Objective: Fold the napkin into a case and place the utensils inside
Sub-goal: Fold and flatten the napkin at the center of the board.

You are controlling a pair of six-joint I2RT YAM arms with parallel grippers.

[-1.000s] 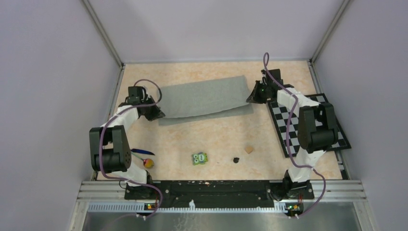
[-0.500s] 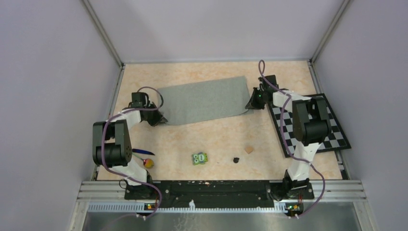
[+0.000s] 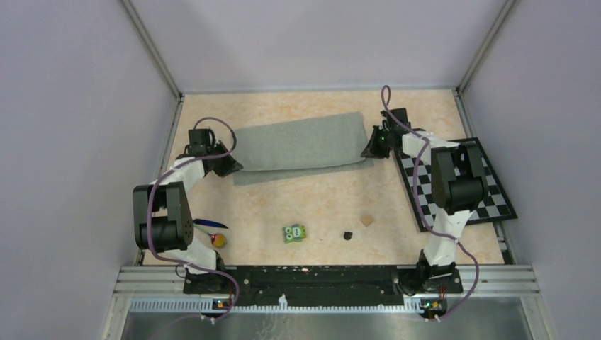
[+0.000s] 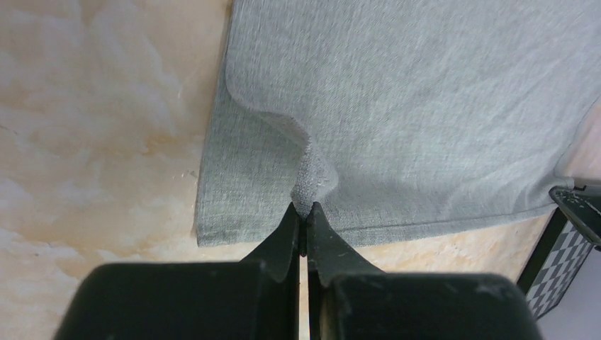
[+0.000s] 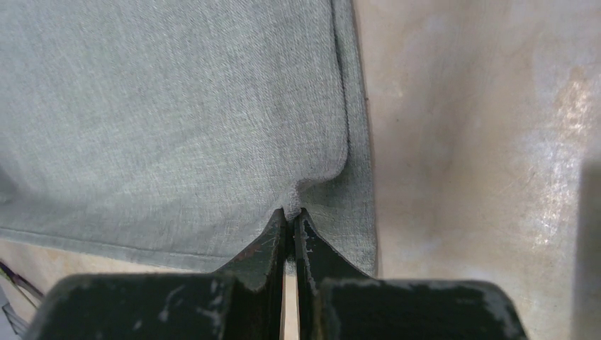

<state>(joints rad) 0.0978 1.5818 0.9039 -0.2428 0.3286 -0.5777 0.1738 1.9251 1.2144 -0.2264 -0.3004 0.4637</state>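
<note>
From above, my soft plain grey cloth napkin (image 3: pixel 301 145) lies across the far middle of the pale marbled table (image 3: pixel 319 195). It is folded lengthwise, and a lower layer shows as a strip along its near edge. My left gripper (image 3: pixel 230 164) sits at the napkin's left near corner and my right gripper (image 3: pixel 368 147) at its right end. The black-and-white checkerboard mat (image 3: pixel 489 191) lies at the right, under my right arm. The slim dark blue utensil (image 3: pixel 209 223) and the utensil with the round yellow-orange head (image 3: pixel 220 240) lie by my left arm's base, well apart from the napkin. A green owl-faced block (image 3: pixel 294 233), a small black object (image 3: pixel 348 235) and a small tan cube (image 3: pixel 366 220) sit in the near middle.

In my left wrist view, my jaws are pressed together on a small raised pucker of the upper layer, while the lower layer lies flat on the table.

In my right wrist view, my jaws pinch the upper layer's edge, just beside the doubled right border.
</note>
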